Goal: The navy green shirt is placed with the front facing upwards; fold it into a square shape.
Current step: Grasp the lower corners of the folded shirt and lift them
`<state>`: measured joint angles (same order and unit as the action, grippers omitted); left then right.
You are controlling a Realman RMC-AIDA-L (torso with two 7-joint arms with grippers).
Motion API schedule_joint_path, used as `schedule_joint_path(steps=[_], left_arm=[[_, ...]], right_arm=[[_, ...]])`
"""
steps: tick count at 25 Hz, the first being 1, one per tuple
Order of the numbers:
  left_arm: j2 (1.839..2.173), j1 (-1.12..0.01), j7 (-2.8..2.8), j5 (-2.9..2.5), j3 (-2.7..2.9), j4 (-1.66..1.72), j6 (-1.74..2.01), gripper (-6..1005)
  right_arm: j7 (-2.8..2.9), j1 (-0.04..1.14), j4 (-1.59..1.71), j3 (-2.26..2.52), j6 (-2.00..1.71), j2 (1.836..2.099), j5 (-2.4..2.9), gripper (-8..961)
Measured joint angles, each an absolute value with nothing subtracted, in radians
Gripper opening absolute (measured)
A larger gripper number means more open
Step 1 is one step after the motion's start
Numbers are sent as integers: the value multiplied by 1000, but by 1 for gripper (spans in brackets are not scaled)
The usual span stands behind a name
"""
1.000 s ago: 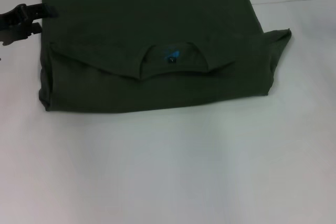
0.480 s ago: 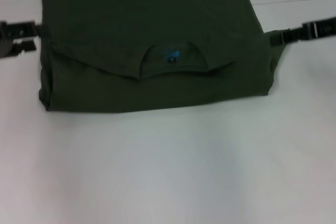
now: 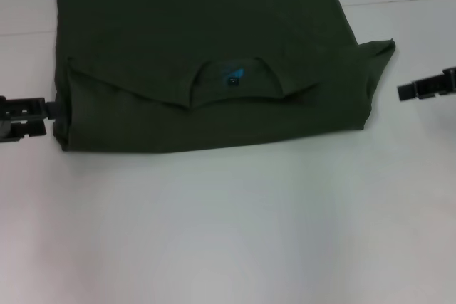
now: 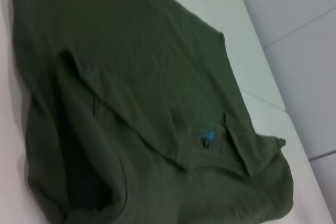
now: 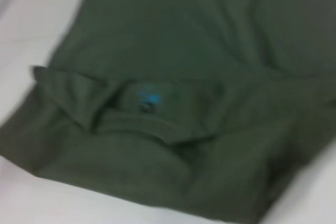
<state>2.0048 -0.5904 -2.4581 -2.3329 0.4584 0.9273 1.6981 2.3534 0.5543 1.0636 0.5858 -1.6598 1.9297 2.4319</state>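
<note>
Your left hand (image 3: 51, 110) comes in low from the left edge of the head view, arm roughly level, fingertips at the shirt's near-left edge. Two dark fingers (image 3: 25, 103) stacked one above the other with a wide gap between them; wide open, and no cloth sits in that gap. Tips may or may not be touching the folded edge, can't say which.

Your right hand (image 3: 400, 91) pokes in from the right edge, arm also about level, tip pointing toward the shirt. It stands apart from the cloth, off the sleeve corner, holding nothing. Only a dark bar shows, so I can't tell if the fingers are parted or pressed together.

The navy green shirt (image 3: 206, 55) lies flat on the white tabletop (image 3: 235, 233), toward the far side, already folded into a wide block. Plain green side up, no lettering showing. Collar flap is turned over in the middle, with the small blue neck label (image 3: 233, 75) showing inside the neck opening. A sleeve corner (image 3: 380, 51) sticks out on the right side. Left edge is a thick folded stack.

Both wrist views show only shirt (image 4: 147, 108) and label (image 4: 206, 136), (image 5: 148, 99), no fingers in either.
</note>
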Motion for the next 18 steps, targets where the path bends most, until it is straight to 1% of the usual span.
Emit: schedule_joint_path(steps=[6, 14, 18], left_arm=[[2005, -589, -2482, -2356, 450, 938, 1718, 690], [2005, -589, -2483, -2356, 447, 940, 1714, 690], [2002, -587, -2484, -2356, 426, 940, 1710, 691]], right_arm=[[2396, 567, 1058, 592, -1633, 1930, 2592, 583], [2412, 587, 1044, 598, -1579, 1947, 2612, 584], [2413, 617, 976, 598, -1555, 1953, 2612, 584]])
